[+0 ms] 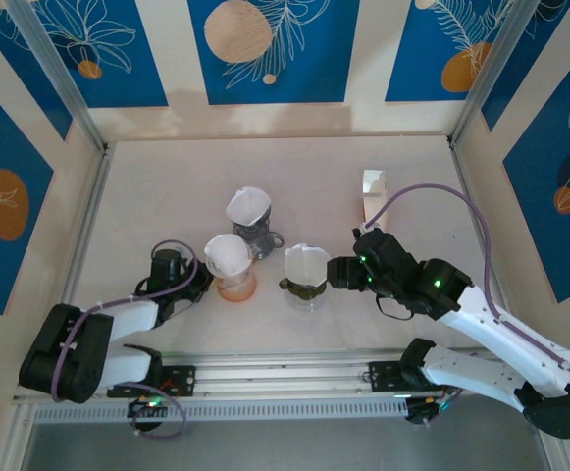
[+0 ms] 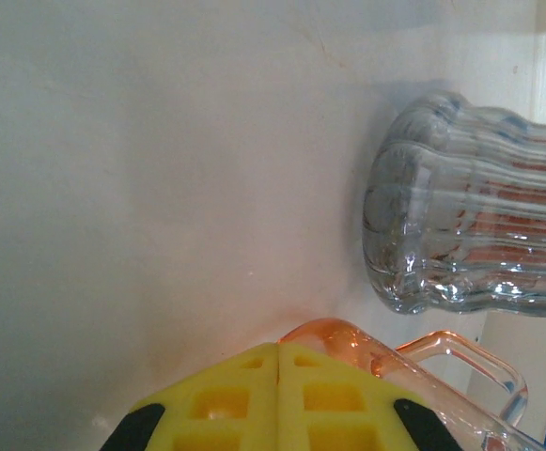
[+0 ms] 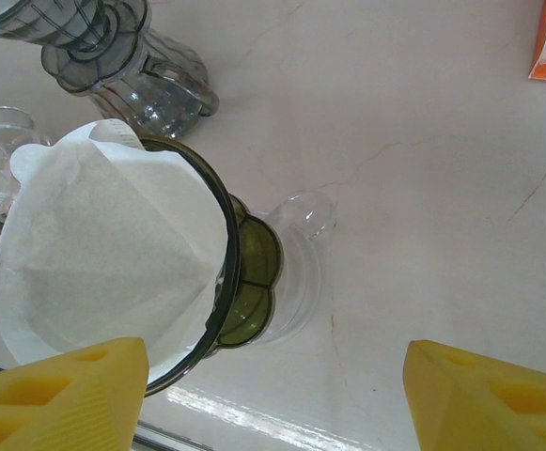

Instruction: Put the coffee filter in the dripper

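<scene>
Three drippers stand mid-table, each with a white coffee filter in it: a grey one [image 1: 258, 234], an orange one [image 1: 234, 283] and a green one [image 1: 304, 289]. In the right wrist view the filter [image 3: 103, 254] sits inside the green dripper [image 3: 252, 282], its edge rising above the dark rim. My right gripper [image 3: 277, 385] is open just right of that dripper, with nothing between its fingers. My left gripper [image 2: 279, 352] is shut and empty, its tips beside the orange carafe's base.
A white and orange filter pack [image 1: 371, 193] stands at the back right. The orange dripper [image 2: 470, 235] lies close ahead of my left gripper. Side walls and a metal rail [image 1: 285, 373] along the near edge bound the table.
</scene>
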